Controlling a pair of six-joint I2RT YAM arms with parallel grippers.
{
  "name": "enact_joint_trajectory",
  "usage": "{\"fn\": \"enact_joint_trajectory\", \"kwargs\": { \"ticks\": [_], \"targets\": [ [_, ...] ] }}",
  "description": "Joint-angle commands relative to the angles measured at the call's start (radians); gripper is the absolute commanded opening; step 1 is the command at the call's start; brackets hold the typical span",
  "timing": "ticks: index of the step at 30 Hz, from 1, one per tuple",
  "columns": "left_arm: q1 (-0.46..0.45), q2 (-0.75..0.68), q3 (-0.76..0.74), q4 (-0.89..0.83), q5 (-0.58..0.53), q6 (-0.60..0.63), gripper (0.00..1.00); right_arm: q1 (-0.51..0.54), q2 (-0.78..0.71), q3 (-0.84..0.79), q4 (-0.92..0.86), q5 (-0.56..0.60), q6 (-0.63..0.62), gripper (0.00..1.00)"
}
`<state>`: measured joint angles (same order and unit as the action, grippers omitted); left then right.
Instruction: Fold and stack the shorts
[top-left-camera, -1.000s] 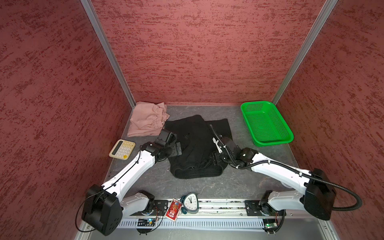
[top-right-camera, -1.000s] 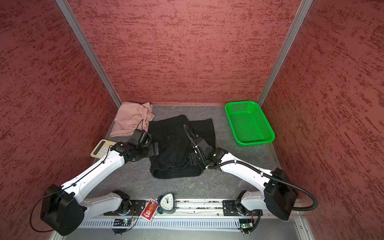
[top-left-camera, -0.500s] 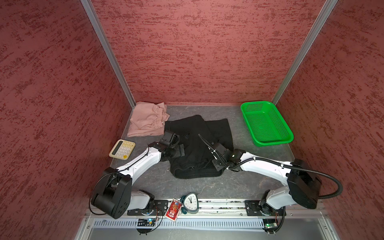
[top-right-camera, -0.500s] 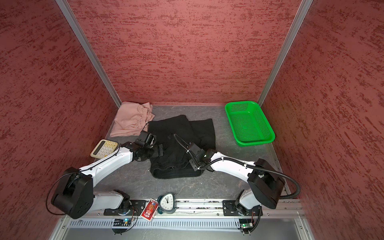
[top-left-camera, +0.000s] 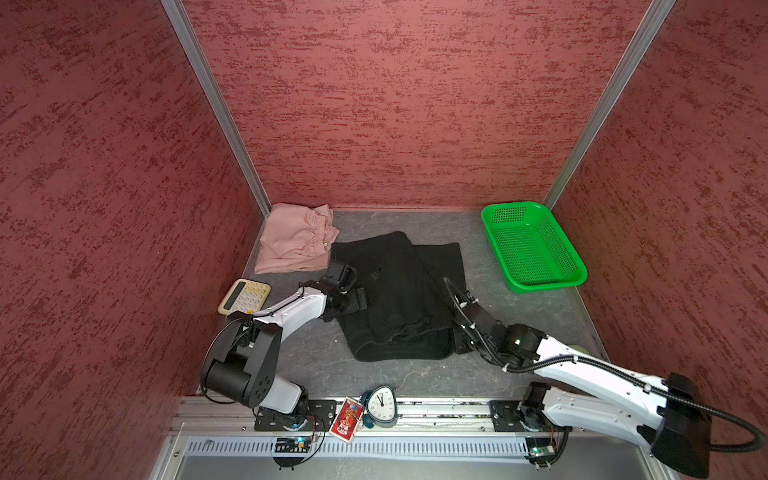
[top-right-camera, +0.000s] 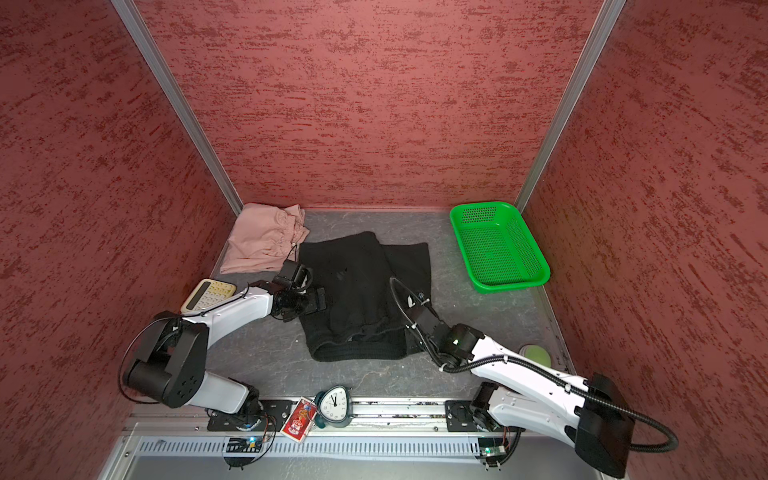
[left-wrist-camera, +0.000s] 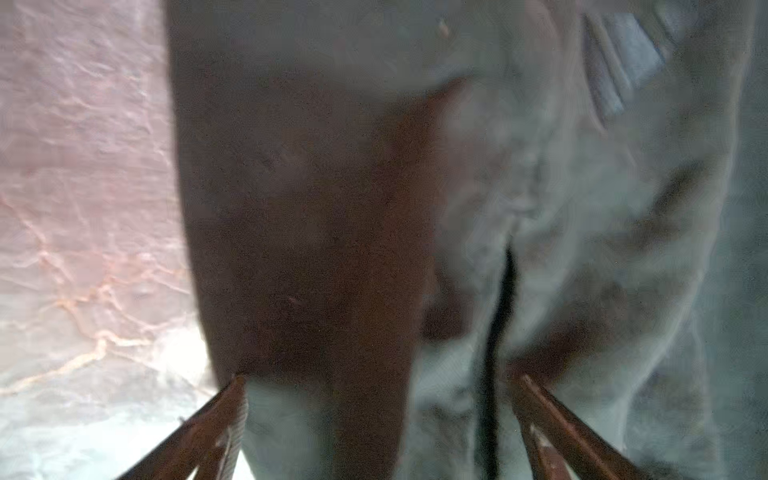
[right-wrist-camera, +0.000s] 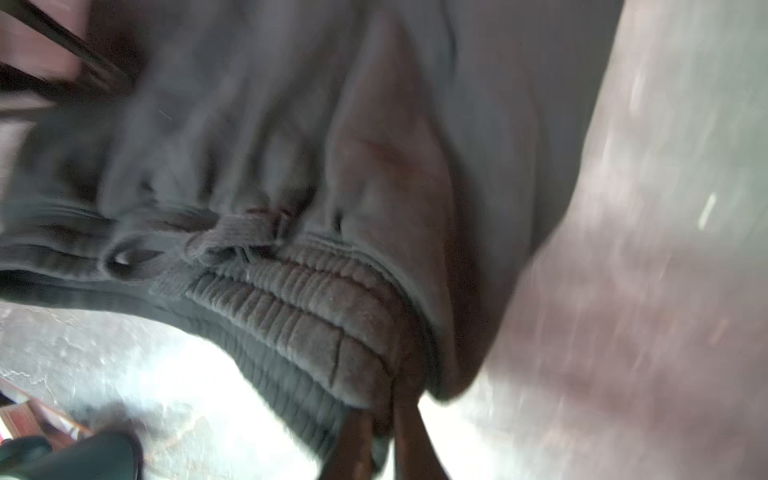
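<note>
Black shorts (top-left-camera: 395, 299): middle of frame, flat, one leg folded over, ribbed waistband lowest.
Pink shorts (top-left-camera: 291, 245): upper left, bunched, just beside.
Green basket (top-left-camera: 544, 286): right side, holey floor showing.
Right gripper (right-wrist-camera: 381, 413): pinching the waistband corner.
Left gripper (left-wrist-camera: 382, 379): wide open at the black shorts' left edge.

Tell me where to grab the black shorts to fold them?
Probably the thick ribbed waistband of the black shorts, at its end corners, coming low from the sides. It lies along the near edge, bunched thick enough to pinch. The right pincer clamps one corner; the other is free.
</note>
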<state>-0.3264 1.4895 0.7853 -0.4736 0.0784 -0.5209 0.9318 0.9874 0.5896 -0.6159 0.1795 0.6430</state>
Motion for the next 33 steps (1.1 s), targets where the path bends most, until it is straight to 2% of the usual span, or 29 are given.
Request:
{"fn": "enact_joint_trajectory", "kwargs": {
  "ticks": [1,5,8,11,13,14,16,17,20,22,25,29,31,33],
  "targets": [
    [0.010,0.008,0.004,0.008,0.018,0.023,0.99,0.019,-0.068,-0.011,-0.073,-0.048,0.146,0.46],
    [0.019,-0.037,0.018,-0.021,0.028,0.032,0.99,0.019,-0.145,0.056,-0.089,-0.068,0.071,0.71],
    [0.024,-0.090,0.070,-0.079,0.042,0.042,0.99,0.019,-0.139,0.114,-0.046,-0.061,0.007,0.74],
    [0.003,-0.161,0.133,-0.145,0.049,0.039,0.99,0.013,-0.038,0.167,0.026,-0.021,-0.046,0.62],
    [-0.032,-0.214,0.150,-0.162,0.056,0.020,0.99,0.003,0.063,0.216,0.068,0.000,-0.053,0.43],
    [-0.051,-0.243,0.147,-0.165,0.058,0.004,0.99,-0.001,0.118,0.244,0.082,0.010,-0.050,0.37],
    [-0.077,-0.297,0.109,-0.136,0.080,-0.044,0.97,-0.015,0.202,0.294,0.098,0.014,-0.038,0.32],
    [-0.087,-0.322,0.073,-0.095,0.107,-0.074,0.86,-0.025,0.236,0.310,0.107,0.012,-0.034,0.31],
    [-0.122,-0.354,-0.036,0.048,0.165,-0.147,0.41,-0.065,0.292,0.324,0.131,-0.011,-0.027,0.32],
    [-0.149,-0.325,-0.060,0.080,0.178,-0.164,0.27,-0.088,0.315,0.326,0.123,-0.039,-0.024,0.41],
    [-0.201,-0.251,-0.057,0.054,0.161,-0.171,0.21,-0.094,0.331,0.303,0.084,-0.068,-0.014,0.46],
    [-0.249,-0.163,-0.070,-0.034,0.163,-0.177,0.12,-0.094,0.291,0.201,0.051,-0.137,0.053,0.46],
    [-0.263,-0.159,-0.094,-0.104,0.157,-0.190,0.04,-0.095,0.239,0.123,0.037,-0.163,0.114,0.40],
    [-0.264,-0.198,-0.139,-0.145,0.151,-0.210,0.00,-0.095,0.177,0.049,0.033,-0.183,0.170,0.35]
  ]
}}
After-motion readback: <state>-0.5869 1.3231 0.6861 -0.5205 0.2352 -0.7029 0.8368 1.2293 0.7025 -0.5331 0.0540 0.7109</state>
